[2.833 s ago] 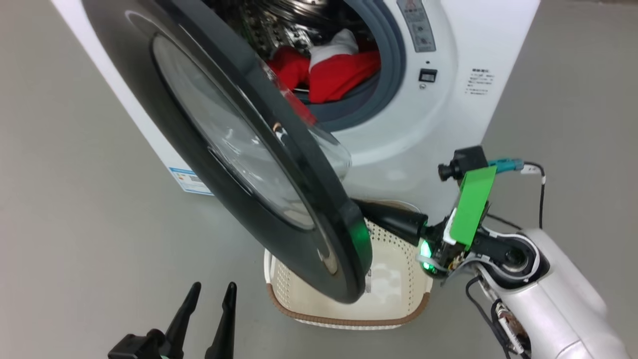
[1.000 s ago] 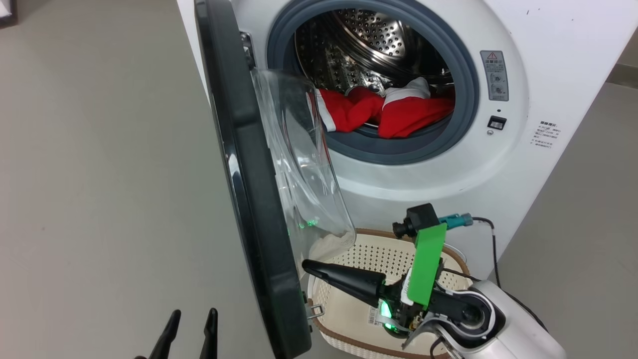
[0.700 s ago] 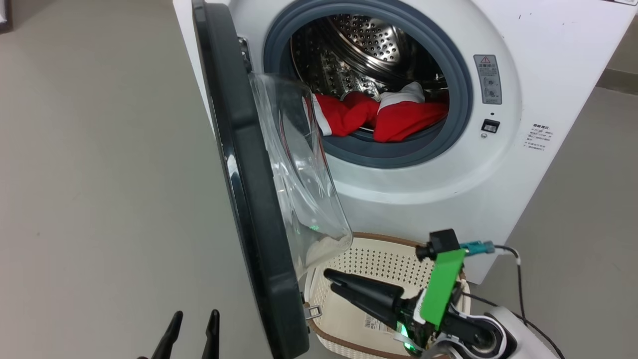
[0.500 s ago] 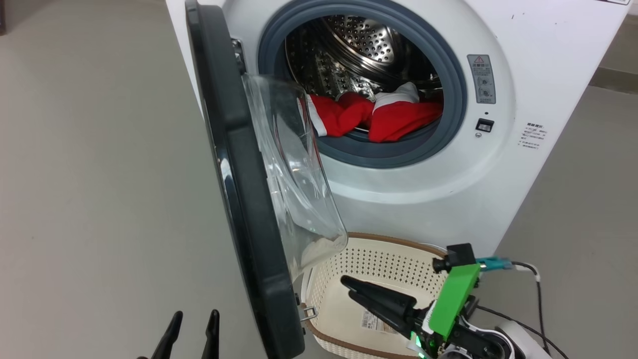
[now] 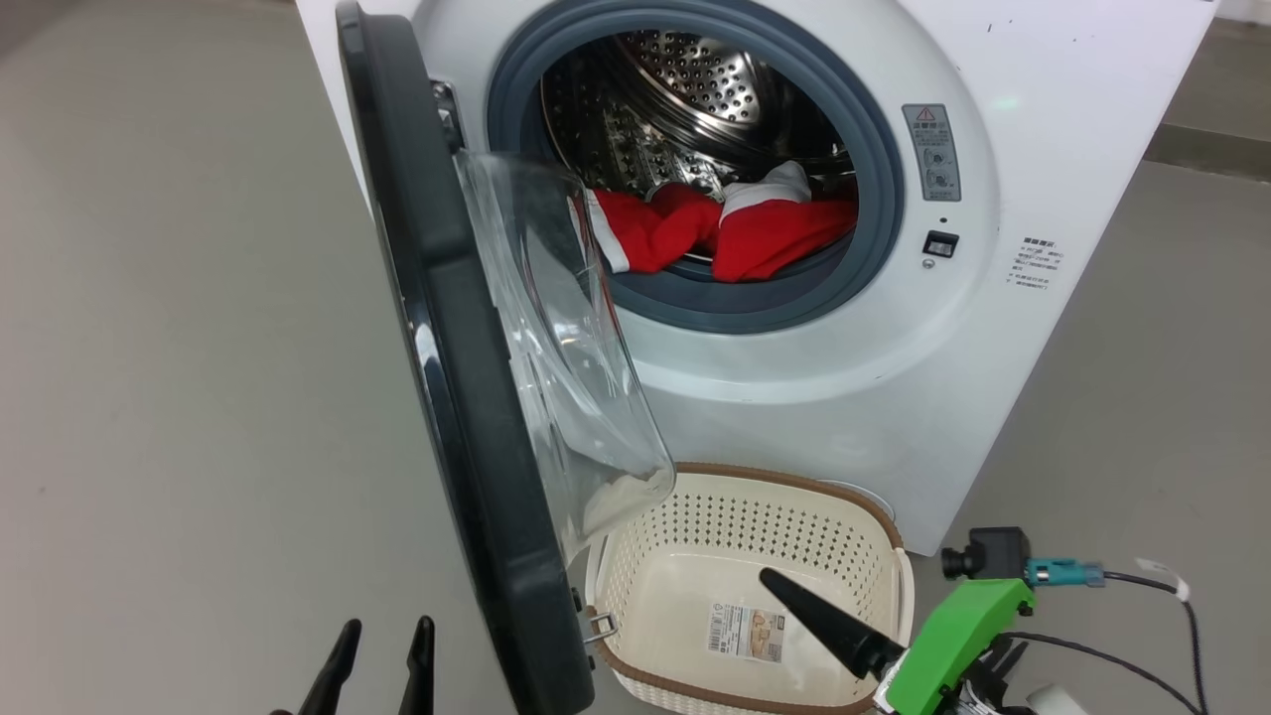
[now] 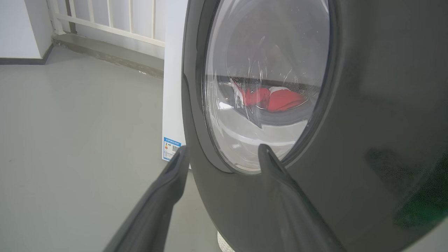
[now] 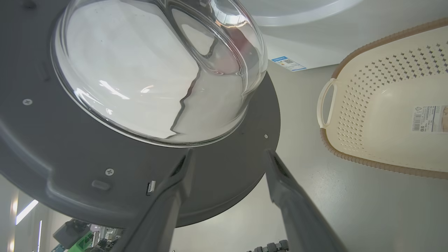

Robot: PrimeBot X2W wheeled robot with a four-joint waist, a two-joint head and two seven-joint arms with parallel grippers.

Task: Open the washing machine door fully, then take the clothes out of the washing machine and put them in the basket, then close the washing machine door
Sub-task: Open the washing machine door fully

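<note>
Near left, low over the floor (image 5: pixel 179 397): left gripper (image 5: pixel 382 663), fingers spread wide, nothing between them, pointed at the outer face of the door (image 5: pixel 467 397) and, from the wrist view, close to it; cannot tell whether touching.

Next to the right: door swung out on its left hinge, edge-on to the head view, about square to the front of the washing machine (image 5: pixel 894 348), with the glass bowl (image 5: pixel 566 377) bulging right and overhanging the far left corner of the basket (image 5: pixel 794 479).

Further right and far: clothes (image 5: pixel 735 233), red with white trim, heaped at the bottom of the drum (image 5: pixel 695 89) against the lower lip of the grey ring (image 5: pixel 879 199). Not yet out.

Below, near and touching or just beside the machine's front: basket on the floor, holding nothing but its label (image 5: pixel 745 631).

Near right, above the basket's near right corner: right gripper (image 5: pixel 824 621), fingers apart, gripping nothing, clear of the door.

Judged step: door opening done or very nearly; unloading about to start.

Next move, as a judgement: raise the right gripper up and far, pass right of the glass bowl, go in over the ring's lower lip, close on a fold of red cloth, then lift clear of the lip before lowering to the basket.
</note>
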